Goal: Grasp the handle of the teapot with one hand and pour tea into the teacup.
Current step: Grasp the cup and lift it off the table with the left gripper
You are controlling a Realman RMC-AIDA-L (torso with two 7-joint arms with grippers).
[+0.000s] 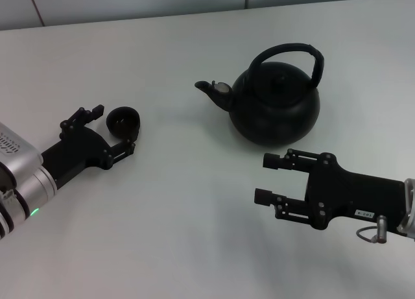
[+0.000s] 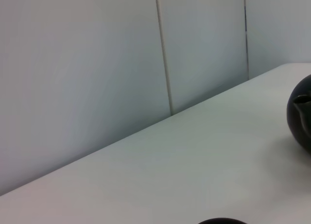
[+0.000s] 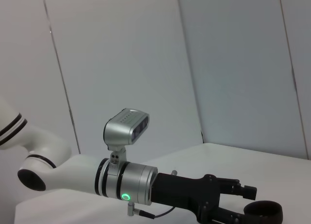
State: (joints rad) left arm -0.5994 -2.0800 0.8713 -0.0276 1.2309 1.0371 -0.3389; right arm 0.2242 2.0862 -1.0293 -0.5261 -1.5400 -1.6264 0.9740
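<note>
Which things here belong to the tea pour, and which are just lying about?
Job:
teapot
handle
teacup, between the left tool's open fingers
right tool, open, in front of the teapot

Lying about:
nothing else on the table

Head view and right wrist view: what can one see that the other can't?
Only the head view shows the teapot, its handle and the open right gripper near it. Only the right wrist view shows the front of the silver camera on the left wrist. Both show the left gripper around the teacup on the white table.
</note>
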